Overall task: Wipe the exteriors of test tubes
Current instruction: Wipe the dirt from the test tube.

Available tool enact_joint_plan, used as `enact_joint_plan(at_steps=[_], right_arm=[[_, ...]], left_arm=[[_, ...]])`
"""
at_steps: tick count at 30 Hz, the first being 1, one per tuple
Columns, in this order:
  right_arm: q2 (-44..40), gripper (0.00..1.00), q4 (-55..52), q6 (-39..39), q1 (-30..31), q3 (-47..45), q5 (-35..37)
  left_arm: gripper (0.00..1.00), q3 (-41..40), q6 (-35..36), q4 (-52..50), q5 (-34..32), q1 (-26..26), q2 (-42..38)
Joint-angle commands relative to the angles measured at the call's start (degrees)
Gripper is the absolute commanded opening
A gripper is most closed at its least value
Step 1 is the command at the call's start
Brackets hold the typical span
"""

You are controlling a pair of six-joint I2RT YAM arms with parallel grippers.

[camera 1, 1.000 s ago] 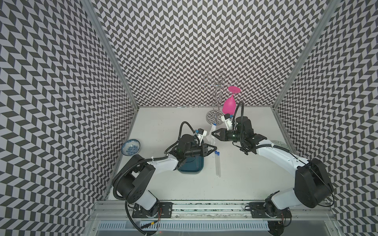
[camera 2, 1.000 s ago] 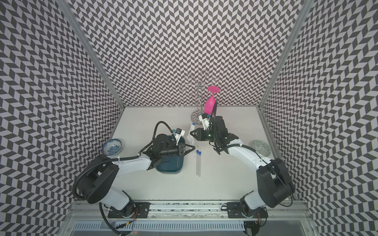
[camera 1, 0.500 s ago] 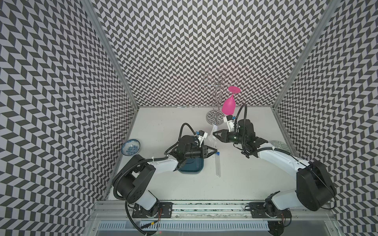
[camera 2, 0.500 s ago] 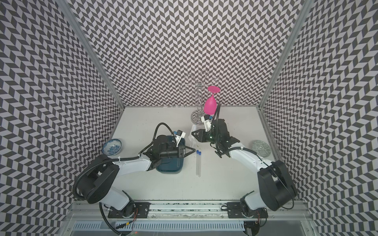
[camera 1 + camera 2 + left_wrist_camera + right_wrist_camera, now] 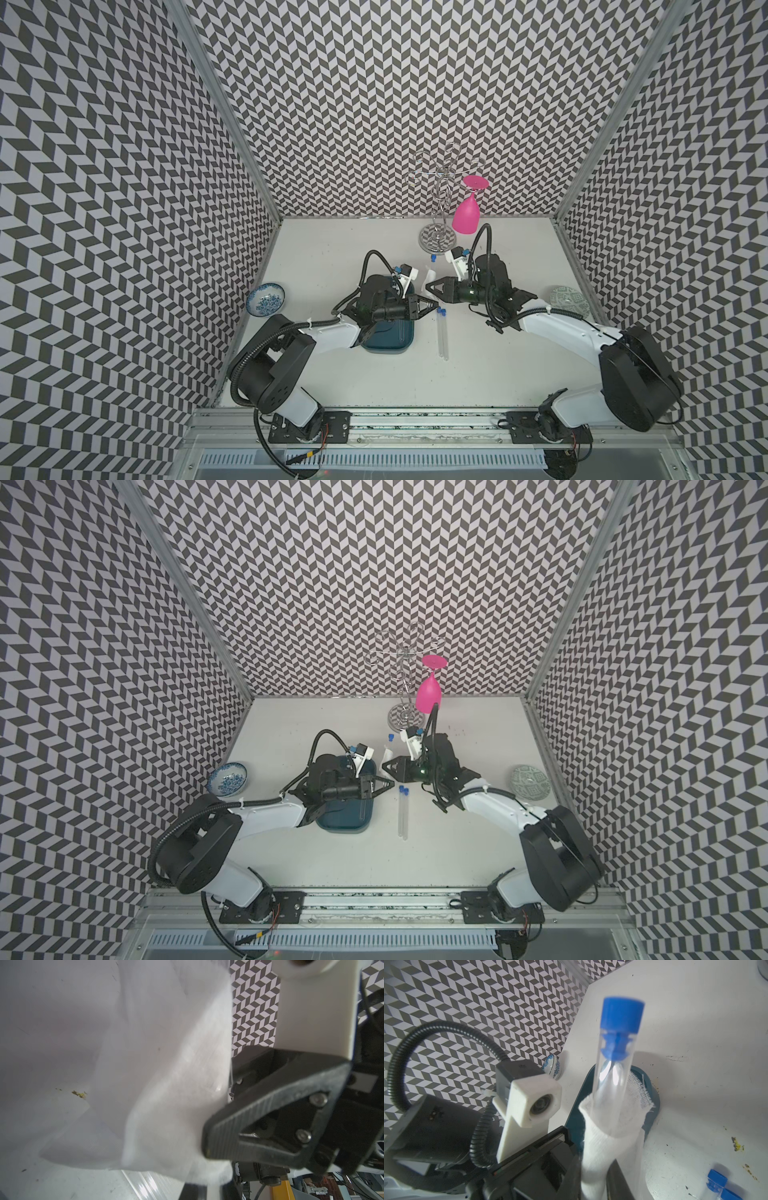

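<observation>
The right gripper (image 5: pixel 427 286), clamped on gauze (image 5: pixel 602 1147), has slid down-frame along the test tube (image 5: pixel 612 1084). The left gripper (image 5: pixel 436 306) pinches its base. Keep the squeeze steady.

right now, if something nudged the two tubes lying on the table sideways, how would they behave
The two test tubes are round and lie side by side on the smooth table, so a sideways push would probably roll them. Clear and thin, they are likely light and slippery to pinch.
</observation>
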Motion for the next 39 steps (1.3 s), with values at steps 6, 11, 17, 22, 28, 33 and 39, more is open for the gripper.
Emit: enact_joint_plan(at_steps=[6, 11, 17, 22, 28, 33, 39], right_arm=[[5.9, 0.21, 0.0, -4.7, -3.3, 11.8, -2.6], [4.8, 0.21, 2.5, -2.9, -2.9, 7.4, -3.9], [-0.4, 0.21, 6.3, 0.5, 1.5, -4.0, -2.1], [-1.9, 0.22, 7.6, 1.8, 4.1, -7.9, -1.1], [2.7, 0.22, 3.4, -2.6, 2.6, 0.6, -0.7], [8.7, 0.22, 0.5, -3.6, -1.4, 10.9, -2.9], [10.5, 0.21, -1.1, -4.2, -1.6, 14.4, -3.2]], left_arm=[[0.14, 0.5, 1.1, 1.6, 3.3, -1.2, -2.4], [0.14, 1.2, 1.5, 0.8, 3.1, -1.2, -2.3], [0.14, 1.2, 1.3, 1.3, 3.0, -0.9, -1.5], [0.14, 1.2, 1.0, 2.0, 3.2, -0.9, -0.9], [0.14, 1.1, 1.0, 1.8, 3.5, -0.9, -0.9], [0.14, 0.7, 1.1, 1.6, 3.0, -0.9, -1.7], [0.14, 0.1, 1.0, 1.8, 2.6, -0.9, -2.1]])
